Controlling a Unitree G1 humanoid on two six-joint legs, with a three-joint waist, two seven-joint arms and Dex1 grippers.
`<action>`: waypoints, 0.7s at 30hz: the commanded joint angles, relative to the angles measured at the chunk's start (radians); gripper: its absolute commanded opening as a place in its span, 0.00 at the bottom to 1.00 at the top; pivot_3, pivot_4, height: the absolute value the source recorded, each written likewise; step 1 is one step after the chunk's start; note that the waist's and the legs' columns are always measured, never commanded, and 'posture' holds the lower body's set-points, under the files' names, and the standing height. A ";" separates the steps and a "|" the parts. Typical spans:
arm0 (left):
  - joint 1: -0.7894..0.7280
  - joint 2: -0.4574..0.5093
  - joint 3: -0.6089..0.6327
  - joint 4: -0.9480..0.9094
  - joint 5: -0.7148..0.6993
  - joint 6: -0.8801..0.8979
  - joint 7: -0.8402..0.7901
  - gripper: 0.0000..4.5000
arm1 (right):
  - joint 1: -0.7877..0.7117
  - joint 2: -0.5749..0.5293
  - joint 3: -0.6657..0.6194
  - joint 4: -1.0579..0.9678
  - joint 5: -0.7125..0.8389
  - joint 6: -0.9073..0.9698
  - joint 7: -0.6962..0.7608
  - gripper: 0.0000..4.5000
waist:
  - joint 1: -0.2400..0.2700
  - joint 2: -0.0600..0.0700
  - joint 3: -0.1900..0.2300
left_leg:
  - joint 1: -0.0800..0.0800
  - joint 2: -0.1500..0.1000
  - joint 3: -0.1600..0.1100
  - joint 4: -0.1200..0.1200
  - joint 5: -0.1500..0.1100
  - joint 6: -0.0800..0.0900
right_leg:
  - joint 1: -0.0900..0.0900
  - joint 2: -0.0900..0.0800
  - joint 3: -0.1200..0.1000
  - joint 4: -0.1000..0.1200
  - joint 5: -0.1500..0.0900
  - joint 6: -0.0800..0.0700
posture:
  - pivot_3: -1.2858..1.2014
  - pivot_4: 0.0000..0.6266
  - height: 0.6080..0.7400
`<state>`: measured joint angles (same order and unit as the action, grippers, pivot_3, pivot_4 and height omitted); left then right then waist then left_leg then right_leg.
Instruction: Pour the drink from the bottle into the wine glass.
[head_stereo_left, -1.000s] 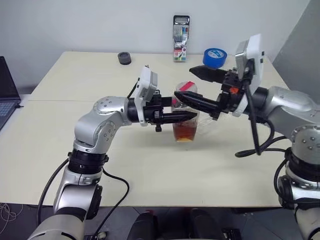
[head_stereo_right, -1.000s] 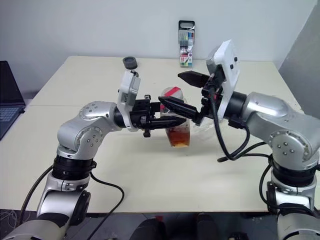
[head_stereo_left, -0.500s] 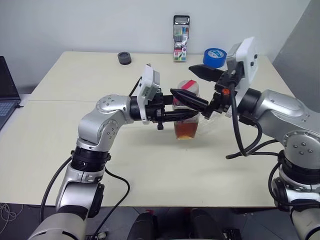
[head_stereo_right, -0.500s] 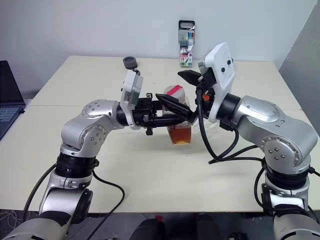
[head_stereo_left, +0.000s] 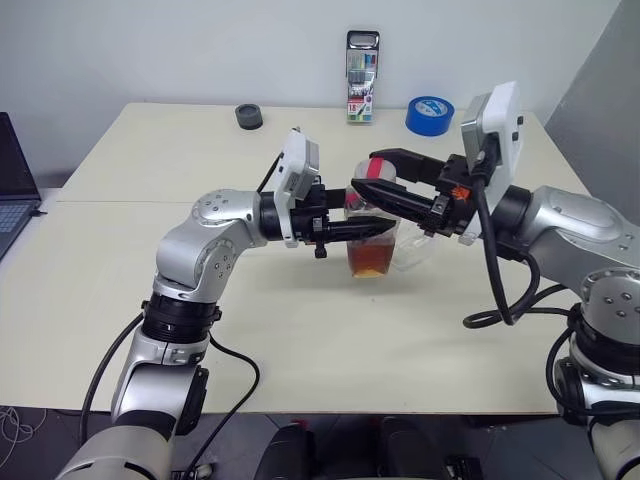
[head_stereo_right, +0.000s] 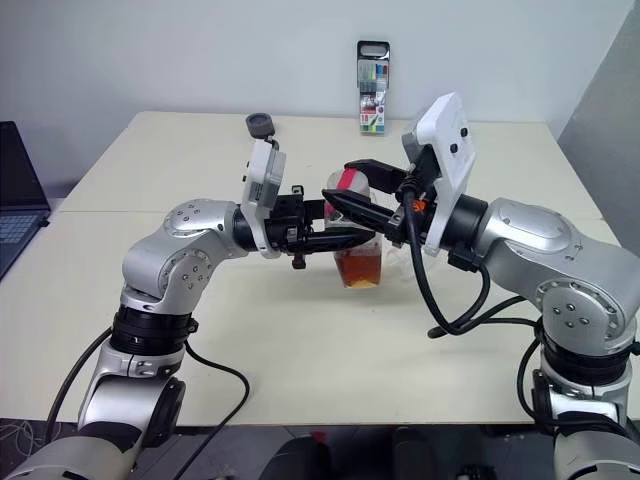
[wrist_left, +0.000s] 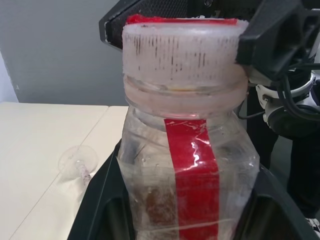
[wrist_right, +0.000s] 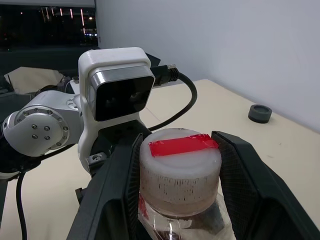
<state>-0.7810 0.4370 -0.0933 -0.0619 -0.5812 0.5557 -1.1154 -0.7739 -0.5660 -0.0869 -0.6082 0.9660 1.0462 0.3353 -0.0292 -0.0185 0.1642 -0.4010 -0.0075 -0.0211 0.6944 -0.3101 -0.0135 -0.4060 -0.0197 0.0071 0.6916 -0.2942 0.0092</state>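
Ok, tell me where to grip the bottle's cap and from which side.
Grip the cap across its ribbed side wall, coming in level from the robot's right. The bottle stands upright, clamped at the body by the left gripper, so the cap's sides are free. The right gripper already straddles it there.

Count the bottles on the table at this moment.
1. The bottle stands at mid-table, gripped around its body by the left gripper, with the right gripper around its cap. None seem hidden.
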 joint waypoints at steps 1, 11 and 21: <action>-0.020 0.005 0.024 -0.038 -0.019 -0.023 -0.014 0.40 | -0.014 -0.033 -0.053 0.030 -0.008 -0.024 0.011 0.41 | 0.000 0.000 0.000 | 0.000 0.000 0.000 0.000 0.000 0.000 | 0.000 0.000 0.000 0.000 0.000 0.000 | 0.52 0.24 1.00; -0.040 0.014 0.042 -0.127 -0.137 0.073 -0.043 0.40 | -0.184 -0.040 0.038 0.253 0.033 -0.075 0.386 0.41 | -0.002 0.000 0.000 | 0.000 0.000 0.000 0.000 0.000 0.000 | 0.000 0.000 0.000 0.000 0.000 0.000 | 0.52 0.24 1.00; -0.048 0.051 0.056 -0.163 -0.167 0.120 -0.046 0.40 | -0.219 -0.035 0.084 0.319 -0.069 -0.118 0.506 0.58 | 0.000 0.000 0.000 | 0.000 0.000 0.000 0.001 0.000 0.000 | 0.000 0.000 0.000 0.000 0.000 0.000 | 0.52 0.24 1.00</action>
<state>-0.7934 0.4988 -0.0262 -0.1614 -0.7279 0.6905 -1.1438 -0.9830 -0.5972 -0.0056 -0.2859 0.9161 0.9349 0.8482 -0.0291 -0.0183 0.1643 -0.4008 -0.0074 -0.0212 0.6949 -0.3101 -0.0136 -0.4056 -0.0196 0.0069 0.6914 -0.2942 0.0092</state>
